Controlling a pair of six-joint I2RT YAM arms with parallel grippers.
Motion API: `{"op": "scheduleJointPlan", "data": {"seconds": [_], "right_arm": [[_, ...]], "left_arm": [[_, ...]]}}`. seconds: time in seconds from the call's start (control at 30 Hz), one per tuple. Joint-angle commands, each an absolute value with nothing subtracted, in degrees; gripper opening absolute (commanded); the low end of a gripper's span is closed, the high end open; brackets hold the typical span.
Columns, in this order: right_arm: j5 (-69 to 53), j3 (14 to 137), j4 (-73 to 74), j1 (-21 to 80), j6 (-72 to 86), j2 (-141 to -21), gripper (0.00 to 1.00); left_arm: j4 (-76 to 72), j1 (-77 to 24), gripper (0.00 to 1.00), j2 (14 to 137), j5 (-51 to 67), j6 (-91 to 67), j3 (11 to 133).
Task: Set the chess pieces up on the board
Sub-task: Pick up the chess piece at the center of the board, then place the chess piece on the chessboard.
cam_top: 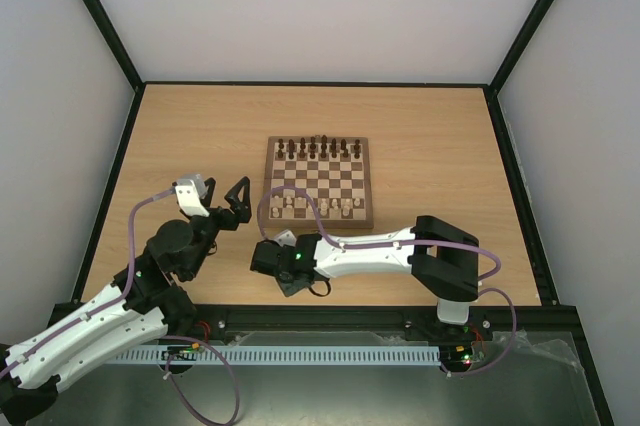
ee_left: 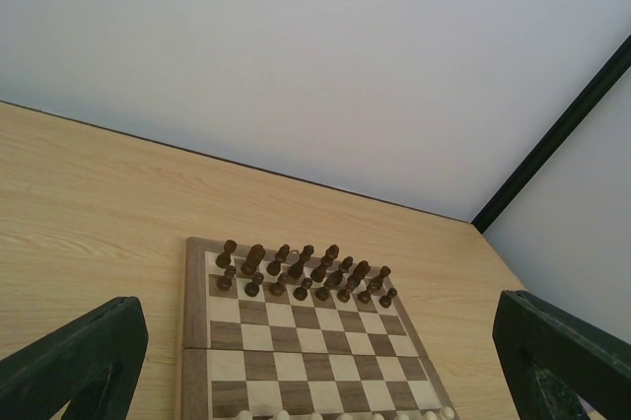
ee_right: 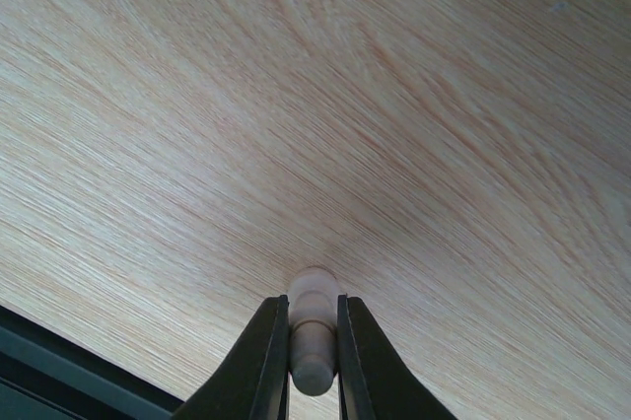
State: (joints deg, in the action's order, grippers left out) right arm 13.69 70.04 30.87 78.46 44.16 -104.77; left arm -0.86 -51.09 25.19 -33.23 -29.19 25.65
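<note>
Wooden board [cam_top: 320, 179], cream piece [ee_right: 314, 287] in right pincer [ee_right: 313, 304]

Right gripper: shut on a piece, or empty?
The right gripper is shut on a pale chess piece; its wrist view shows both fingers pressed against the piece's sides.

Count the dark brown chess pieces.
16: dark brown chess pieces in two rows of eight along the far edge of the checkered wooden board; crowding may hide some.
</note>
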Motion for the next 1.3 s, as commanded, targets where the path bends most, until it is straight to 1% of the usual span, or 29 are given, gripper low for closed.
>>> {"op": "scheduleJointPlan", "data": {"seconds": [0.0,0.27,0.4,0.57,0.93,1.27], "right_arm": [[15.3,72.2,38.1,78.9,44.0,-103.0,0.08],[17.7,72.5,39.4,77.3,42.7,-100.3,0.08],[18.7,73.8,40.8,73.5,40.7,-98.4,0.05],[19.2,77.7,42.1,68.2,37.0,-97.4,0.06],[18.8,86.9,43.5,60.1,30.3,-104.2,0.06],[17.3,90.4,42.2,58.9,28.3,-110.2,0.08]], "left_arm": [[-1.7,-51.2,0.99,25.0,-33.6,-29.8,25.4],[-2.3,-51.2,0.99,26.3,-33.4,-29.7,25.3],[-2.2,-51.2,0.99,26.1,-33.6,-29.6,25.2],[-2.4,-51.2,0.99,26.3,-33.3,-29.6,25.2],[-2.0,-51.2,0.99,25.6,-33.7,-29.4,25.4],[-1.9,-51.2,0.99,25.2,-33.4,-29.5,25.4]]}}
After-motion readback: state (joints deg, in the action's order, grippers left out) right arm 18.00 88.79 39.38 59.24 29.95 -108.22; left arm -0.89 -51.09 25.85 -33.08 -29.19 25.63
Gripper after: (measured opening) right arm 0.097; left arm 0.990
